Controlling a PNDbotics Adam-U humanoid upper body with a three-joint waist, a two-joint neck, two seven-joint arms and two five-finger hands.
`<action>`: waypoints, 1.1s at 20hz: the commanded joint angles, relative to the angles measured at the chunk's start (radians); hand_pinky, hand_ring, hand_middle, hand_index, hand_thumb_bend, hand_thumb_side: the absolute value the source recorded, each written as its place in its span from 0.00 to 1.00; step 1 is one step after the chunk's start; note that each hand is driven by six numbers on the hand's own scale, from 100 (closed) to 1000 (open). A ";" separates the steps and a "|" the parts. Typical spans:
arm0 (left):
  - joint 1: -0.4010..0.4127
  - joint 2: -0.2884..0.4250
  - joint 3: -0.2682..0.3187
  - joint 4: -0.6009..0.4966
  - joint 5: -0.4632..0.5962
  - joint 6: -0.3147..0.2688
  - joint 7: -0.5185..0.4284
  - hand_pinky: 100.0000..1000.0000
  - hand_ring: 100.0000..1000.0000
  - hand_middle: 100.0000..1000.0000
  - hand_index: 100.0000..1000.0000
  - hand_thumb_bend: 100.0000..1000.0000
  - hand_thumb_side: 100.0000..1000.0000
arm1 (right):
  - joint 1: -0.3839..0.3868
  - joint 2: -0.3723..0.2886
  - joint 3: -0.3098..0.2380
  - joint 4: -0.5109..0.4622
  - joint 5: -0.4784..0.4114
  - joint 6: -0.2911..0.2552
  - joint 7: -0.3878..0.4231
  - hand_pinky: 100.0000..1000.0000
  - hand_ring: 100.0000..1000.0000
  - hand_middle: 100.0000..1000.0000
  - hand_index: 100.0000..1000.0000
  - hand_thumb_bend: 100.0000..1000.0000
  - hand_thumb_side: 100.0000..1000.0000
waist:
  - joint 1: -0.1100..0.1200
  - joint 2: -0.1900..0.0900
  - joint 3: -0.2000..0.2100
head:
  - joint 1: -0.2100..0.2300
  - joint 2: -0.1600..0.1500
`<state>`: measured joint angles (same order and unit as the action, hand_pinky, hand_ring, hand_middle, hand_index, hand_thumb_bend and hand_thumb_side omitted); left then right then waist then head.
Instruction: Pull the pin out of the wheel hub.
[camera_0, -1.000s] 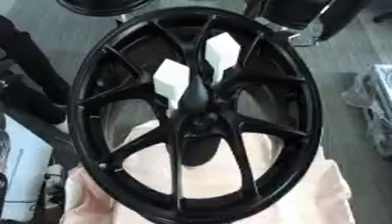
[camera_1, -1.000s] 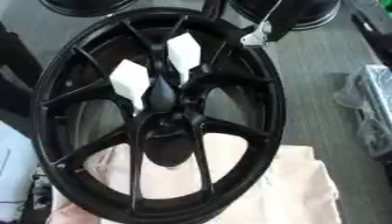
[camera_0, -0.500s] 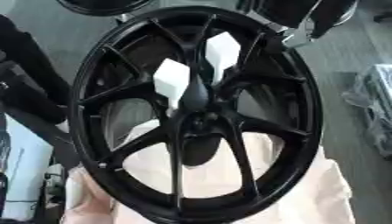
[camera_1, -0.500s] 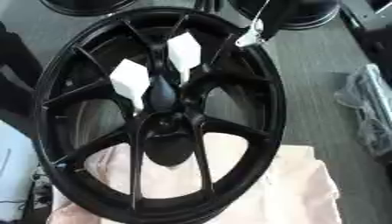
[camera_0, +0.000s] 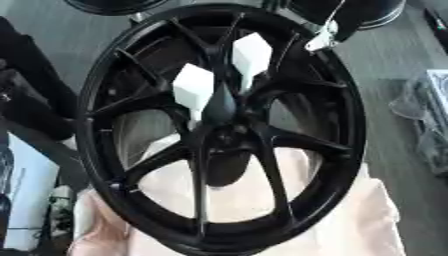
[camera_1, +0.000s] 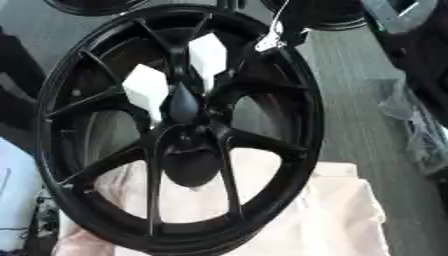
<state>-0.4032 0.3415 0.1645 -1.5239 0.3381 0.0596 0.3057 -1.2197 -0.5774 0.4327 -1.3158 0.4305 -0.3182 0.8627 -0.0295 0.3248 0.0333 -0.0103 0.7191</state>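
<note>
A big black wheel hub (camera_0: 114, 90) with thin spokes stands tilted on a pale pink cloth (camera_0: 350, 220). Two white blocks (camera_0: 194, 87) are wedged between the spokes above the centre. A dark tapered piece (camera_0: 219, 102) sticks out at the hub's centre. My right hand (camera_0: 322, 39) comes in from the top right as a dark arm; a silvery part of it lies against the upper right of the rim. A dark arm shape, apparently my left hand (camera_0: 31, 100), sits beside the left of the rim. My left hand's fingers can't be made out.
Other dark wheels (camera_0: 114, 5) lie on the grey floor at the back. Clear plastic bags (camera_0: 429, 120) lie at the right. A white object with cables (camera_0: 26, 195) sits at the lower left. A dark bulk (camera_1: 420, 45) stands at the far right.
The silvery part of my right hand has shifted slightly left along the upper right of the rim. The wheel and white blocks stay put.
</note>
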 joint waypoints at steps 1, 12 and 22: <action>-0.003 0.026 0.011 -0.007 0.008 -0.001 0.005 0.60 0.71 0.66 0.67 0.28 0.70 | -0.014 0.012 -0.033 0.014 0.034 -0.053 0.044 0.85 0.73 0.68 0.81 0.33 0.27 | 0.002 -0.037 -0.005 | 0.012 0.003; 0.013 0.037 0.014 0.004 0.012 -0.001 0.008 0.60 0.72 0.66 0.67 0.28 0.70 | 0.013 0.092 -0.060 0.009 0.146 -0.046 0.044 0.84 0.74 0.69 0.82 0.32 0.28 | -0.006 -0.048 -0.021 | 0.041 0.027; 0.011 0.033 0.012 0.005 0.012 0.000 0.006 0.60 0.72 0.66 0.67 0.28 0.70 | 0.016 0.112 -0.064 -0.006 0.164 -0.046 0.044 0.83 0.73 0.69 0.82 0.31 0.30 | -0.006 -0.048 -0.014 | 0.031 0.022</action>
<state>-0.3828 0.3438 0.1695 -1.5093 0.3447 0.0611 0.3100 -1.1867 -0.4557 0.3820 -1.3010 0.5900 -0.3181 0.8629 -0.0400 0.3078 0.0190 0.0236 0.7451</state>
